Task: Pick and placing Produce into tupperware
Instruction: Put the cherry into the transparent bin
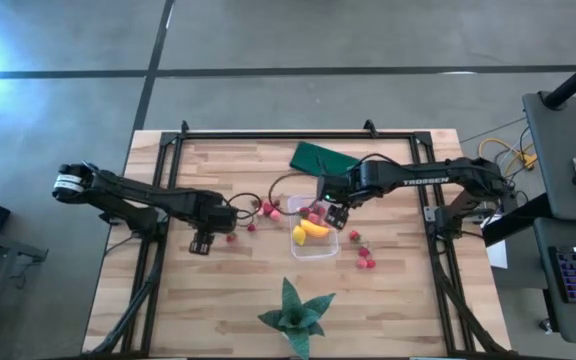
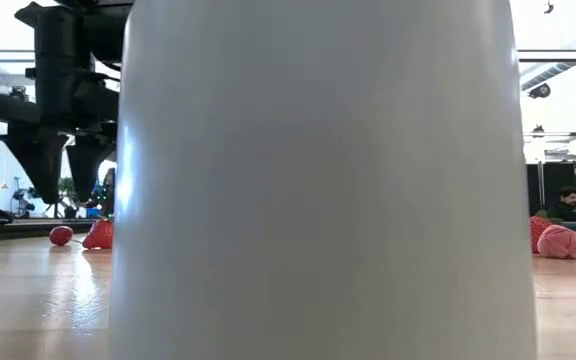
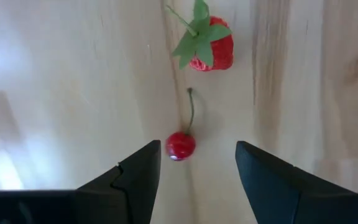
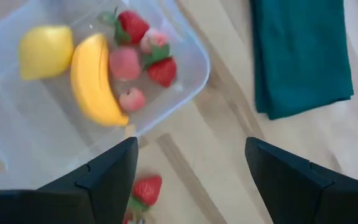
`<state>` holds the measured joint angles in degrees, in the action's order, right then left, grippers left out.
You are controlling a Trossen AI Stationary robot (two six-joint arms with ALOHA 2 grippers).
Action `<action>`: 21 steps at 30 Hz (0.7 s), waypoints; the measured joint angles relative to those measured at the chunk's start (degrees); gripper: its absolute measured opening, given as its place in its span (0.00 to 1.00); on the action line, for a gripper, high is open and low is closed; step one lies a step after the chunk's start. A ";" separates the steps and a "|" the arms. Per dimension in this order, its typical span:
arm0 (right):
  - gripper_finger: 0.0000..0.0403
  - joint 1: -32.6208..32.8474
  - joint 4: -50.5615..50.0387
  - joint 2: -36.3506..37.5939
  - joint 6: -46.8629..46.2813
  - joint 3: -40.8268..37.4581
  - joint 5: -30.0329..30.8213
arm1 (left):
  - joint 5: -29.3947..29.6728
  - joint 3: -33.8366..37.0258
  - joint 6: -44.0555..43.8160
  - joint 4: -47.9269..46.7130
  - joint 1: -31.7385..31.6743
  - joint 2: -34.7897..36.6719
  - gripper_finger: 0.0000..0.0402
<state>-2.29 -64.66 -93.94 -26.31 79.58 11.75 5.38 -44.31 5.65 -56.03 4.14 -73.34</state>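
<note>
The clear tupperware (image 1: 314, 240) sits mid-table and holds a banana (image 4: 95, 78), a lemon (image 4: 45, 51) and several red and pink berries (image 4: 148, 59). My left gripper (image 3: 197, 155) is open, low over the wood left of the tub. Its fingers stand on either side of a stemmed cherry (image 3: 180, 145) without a clear touch. A strawberry (image 3: 210, 50) lies just beyond the cherry. My right gripper (image 4: 191, 162) is open and empty, hovering over the tub's far right corner (image 1: 336, 215). More loose berries (image 1: 364, 254) lie on the table to the right of the tub.
A dark green cloth (image 1: 320, 157) lies flat beyond the tub. A green star-shaped leafy object (image 1: 296, 312) stands near the table's near edge. In the low view a pale cylinder (image 2: 323, 180) blocks the middle. A person (image 2: 568, 200) sits far behind the table.
</note>
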 joint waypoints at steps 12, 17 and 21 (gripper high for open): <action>0.73 2.39 1.23 10.65 -4.01 -8.59 6.55 | 0.72 0.87 8.26 -0.80 -1.08 -3.05 0.48; 0.72 2.28 3.06 16.07 -8.28 -12.10 8.45 | 0.67 0.92 8.27 -0.29 -1.50 -4.84 0.48; 0.73 2.27 6.72 20.11 -11.24 -15.40 8.72 | 0.64 1.75 8.29 0.30 -2.03 -7.13 0.48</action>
<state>-0.02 -57.94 -73.83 -37.55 64.18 20.47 6.02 -42.57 13.93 -55.73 2.11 -80.47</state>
